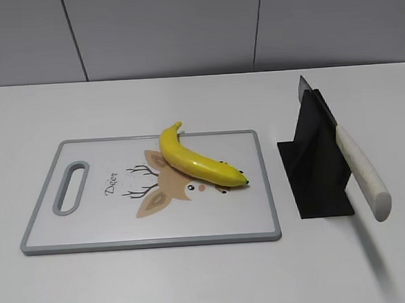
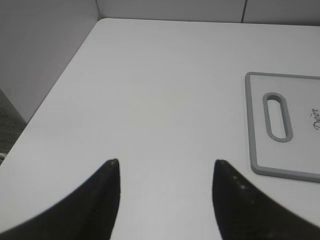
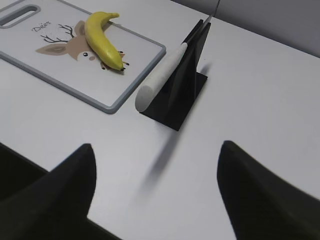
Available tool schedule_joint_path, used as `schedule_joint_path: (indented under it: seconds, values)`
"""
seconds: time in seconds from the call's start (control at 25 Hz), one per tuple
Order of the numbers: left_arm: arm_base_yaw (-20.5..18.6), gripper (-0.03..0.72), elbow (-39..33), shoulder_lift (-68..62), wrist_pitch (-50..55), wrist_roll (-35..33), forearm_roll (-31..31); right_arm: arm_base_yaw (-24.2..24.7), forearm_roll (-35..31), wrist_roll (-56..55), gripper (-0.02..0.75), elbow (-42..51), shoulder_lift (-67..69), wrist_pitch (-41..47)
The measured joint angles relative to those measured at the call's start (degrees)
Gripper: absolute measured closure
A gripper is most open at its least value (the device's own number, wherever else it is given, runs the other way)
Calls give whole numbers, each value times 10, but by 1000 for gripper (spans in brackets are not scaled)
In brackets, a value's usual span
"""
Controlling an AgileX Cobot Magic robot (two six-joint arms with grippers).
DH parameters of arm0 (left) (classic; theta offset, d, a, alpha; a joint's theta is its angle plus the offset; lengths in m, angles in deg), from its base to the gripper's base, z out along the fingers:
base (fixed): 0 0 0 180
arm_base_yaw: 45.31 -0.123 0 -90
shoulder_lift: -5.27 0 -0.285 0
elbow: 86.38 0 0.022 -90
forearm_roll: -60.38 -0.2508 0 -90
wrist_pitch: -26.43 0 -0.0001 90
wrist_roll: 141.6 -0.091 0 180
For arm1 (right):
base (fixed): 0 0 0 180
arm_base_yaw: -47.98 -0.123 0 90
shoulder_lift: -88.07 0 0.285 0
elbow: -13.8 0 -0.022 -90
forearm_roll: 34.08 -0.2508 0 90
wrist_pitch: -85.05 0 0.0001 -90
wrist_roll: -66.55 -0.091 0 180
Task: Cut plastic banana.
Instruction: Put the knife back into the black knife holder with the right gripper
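- plastic banana (image 1: 196,160) lies flat on cutting board (image 1: 98,231), over the deer print, toward the board's right half; stem points to the far edge, black tip toward the near right
- board is white with grey rim, handle slot (image 1: 71,187) at its left end, sits on white desk (image 1: 196,281)
- knife (image 1: 356,167) rests slanted in black stand (image 1: 319,179), just right of the board, not touching it; pale handle sticks out toward the front, blade tip up at the back
- left gripper (image 2: 165,172): fingers (image 2: 100,200) spread apart, holding nothing, over bare desk left of the board's handle end
- right gripper (image 3: 155,160): fingers (image 3: 250,190) wide apart, nothing between them, near side of the knife stand, well apart from it
- neither arm shows in the exterior view
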Motion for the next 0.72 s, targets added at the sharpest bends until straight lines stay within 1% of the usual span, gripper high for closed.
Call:
schedule_joint_path:
  seconds: [0.16,0.24,0.32,0.6,0.72]
  values:
    - [0,115,0,0,0,0,0,2,1,0,150,1,0,0]
    - [0,115,0,0,0,0,0,15,1,0,150,1,0,0]
    - [0,115,0,0,0,0,0,41,1,0,150,1,0,0]
    - [0,115,0,0,0,0,0,160,1,0,150,1,0,0]
    - [0,115,0,0,0,0,0,192,1,0,150,1,0,0]
